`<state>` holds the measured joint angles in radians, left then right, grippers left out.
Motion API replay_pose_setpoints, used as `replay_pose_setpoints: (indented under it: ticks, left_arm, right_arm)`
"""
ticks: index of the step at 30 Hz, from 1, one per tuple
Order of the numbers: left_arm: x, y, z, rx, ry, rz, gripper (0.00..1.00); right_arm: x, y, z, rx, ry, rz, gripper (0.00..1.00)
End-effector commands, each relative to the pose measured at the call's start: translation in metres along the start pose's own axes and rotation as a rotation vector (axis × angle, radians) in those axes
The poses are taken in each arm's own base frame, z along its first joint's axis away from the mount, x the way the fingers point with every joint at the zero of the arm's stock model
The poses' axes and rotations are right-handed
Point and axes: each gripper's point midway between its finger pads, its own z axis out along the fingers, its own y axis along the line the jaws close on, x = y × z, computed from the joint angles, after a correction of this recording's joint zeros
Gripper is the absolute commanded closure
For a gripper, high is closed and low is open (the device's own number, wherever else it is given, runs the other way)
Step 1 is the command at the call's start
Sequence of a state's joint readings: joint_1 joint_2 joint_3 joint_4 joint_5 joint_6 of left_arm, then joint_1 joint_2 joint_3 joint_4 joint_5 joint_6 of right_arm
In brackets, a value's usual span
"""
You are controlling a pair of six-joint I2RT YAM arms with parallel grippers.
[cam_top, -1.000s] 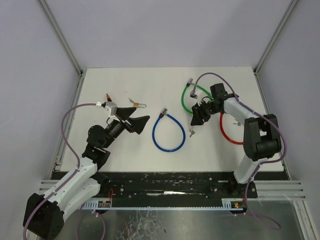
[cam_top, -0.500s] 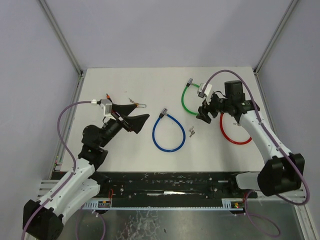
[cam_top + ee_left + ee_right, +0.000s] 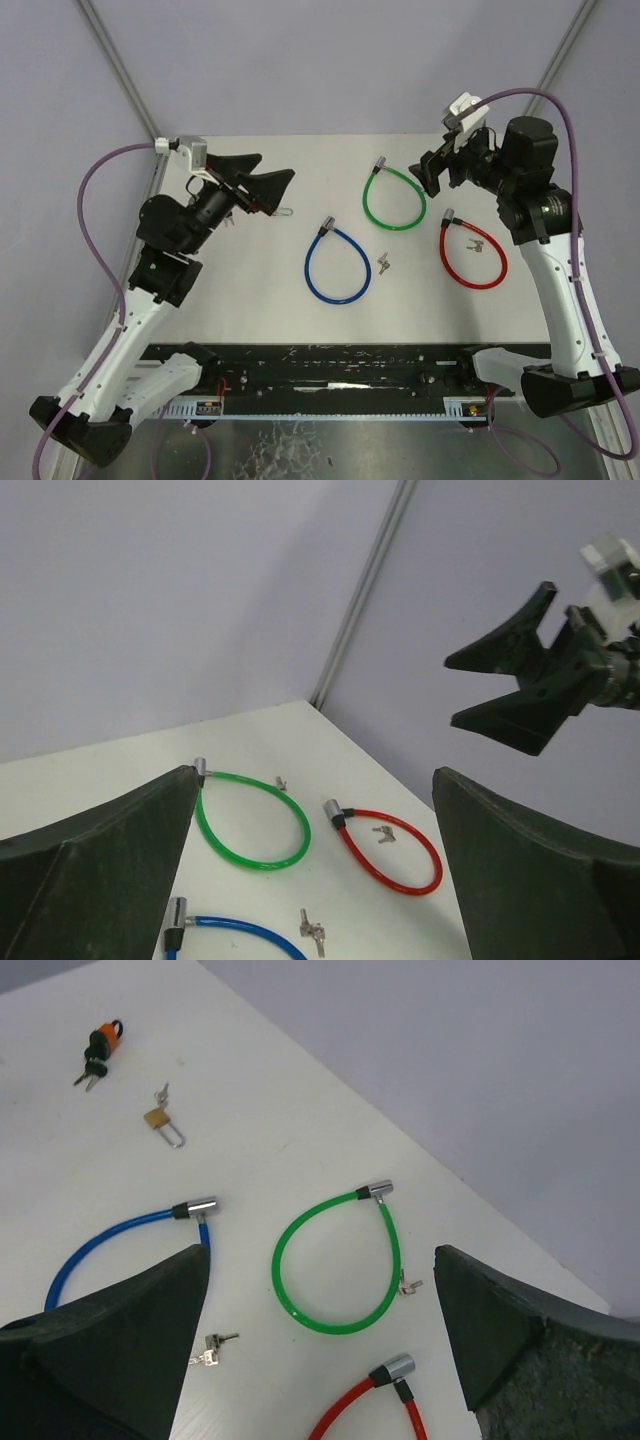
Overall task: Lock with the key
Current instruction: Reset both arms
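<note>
The key (image 3: 383, 263) lies at the centre of the tabletop (image 3: 250, 320), just right of the blue cable lock (image 3: 338, 265). Toward the far edge both pincers hang spread and empty. The right pincer (image 3: 424, 177) is judged nearer than the left pincer (image 3: 276, 167), with the key nearward and left of it.

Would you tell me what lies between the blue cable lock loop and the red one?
A small bunch of silver keys lies there, touching neither the blue cable lock loop nor the red cable lock loop; the top external view shows it.

White table (image 3: 270, 320), pale grey walls (image 3: 330, 60), aluminium corner posts (image 3: 120, 70)
</note>
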<state>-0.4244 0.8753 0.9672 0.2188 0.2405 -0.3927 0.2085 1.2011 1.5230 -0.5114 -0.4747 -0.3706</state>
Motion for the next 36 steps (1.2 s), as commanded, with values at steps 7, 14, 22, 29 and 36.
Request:
replay_pose_setpoints:
  ticks: [7,14,22,29,36]
  left_arm:
    - [-0.042,0.013,0.012,-0.153,0.063,0.100,0.00]
    - [-0.054,0.013,0.011,-0.176,0.046,0.125,0.00]
    - [-0.057,0.016,0.008,-0.198,0.041,0.149,0.00]
    - [-0.055,0.022,0.008,-0.220,0.049,0.163,0.00]
    - [-0.051,0.025,0.009,-0.226,0.064,0.171,0.00]
  right_arm:
    - [-0.066,-0.019,-0.041,0.147,-0.126,0.076,0.00]
    - [-0.075,-0.042,-0.055,0.312,-0.168,0.208,0.00]
    - [-0.081,-0.044,-0.062,0.336,-0.178,0.216,0.00]
    - [-0.085,-0.048,-0.063,0.345,-0.181,0.200,0.00]
    - [-0.085,-0.049,-0.061,0.344,-0.179,0.197,0.00]
